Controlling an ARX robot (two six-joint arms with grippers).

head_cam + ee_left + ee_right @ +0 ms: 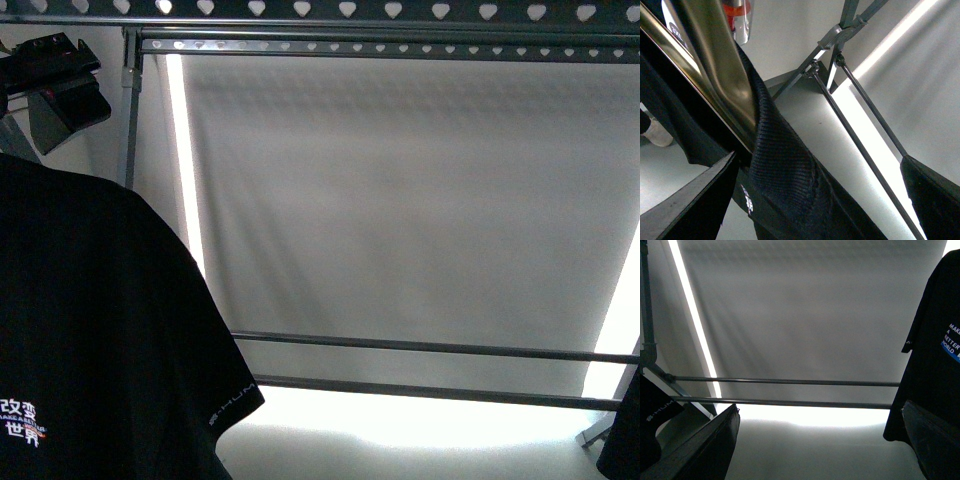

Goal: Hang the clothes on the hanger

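Observation:
The clothes, a black T-shirt [90, 330] with white Chinese characters, hang at the left of the front view. In the left wrist view its ribbed collar [785, 165] lies against a shiny brass-coloured hanger [710, 75]. My left gripper [815, 200] is open; the collar sits between its fingers [695, 205], and I cannot tell if they touch it. My right gripper [820, 445] is open with nothing between its fingertips [705, 450], facing the blind. A black shirt printed "MAKE A BETTER WORLD" [935, 340] hangs beside its other finger.
A grey perforated rail [400, 45] runs across the top and two thin rods [430, 348] cross lower down, in front of a pale blind [400, 200]. Black cloth [622, 445] shows at the bottom right corner. A black part [55, 85], perhaps my left arm, hangs at the top left.

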